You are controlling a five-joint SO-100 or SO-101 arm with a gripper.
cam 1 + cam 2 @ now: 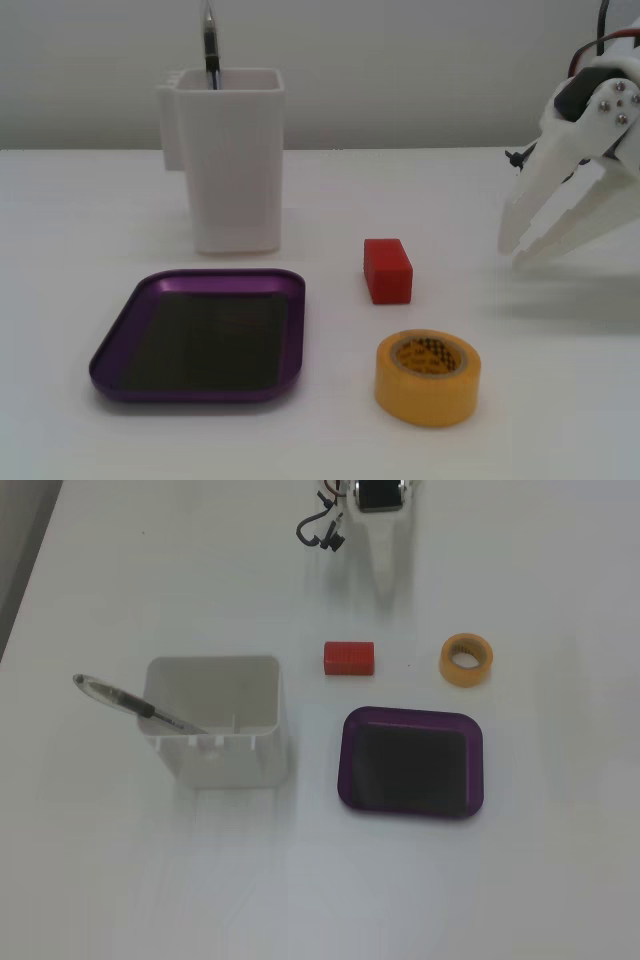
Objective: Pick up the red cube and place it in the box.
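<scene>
Red cube sits on the white table, well left of the gripper and lower in a fixed view, apart from it. Gripper hangs over the table with fingers shut, holding nothing. Purple tray lies further left of the gripper than the cube, bottom bare. White square container stands behind the tray with a pen leaning in it. Yellow tape roll sits just in front of the cube, left of the gripper.
</scene>
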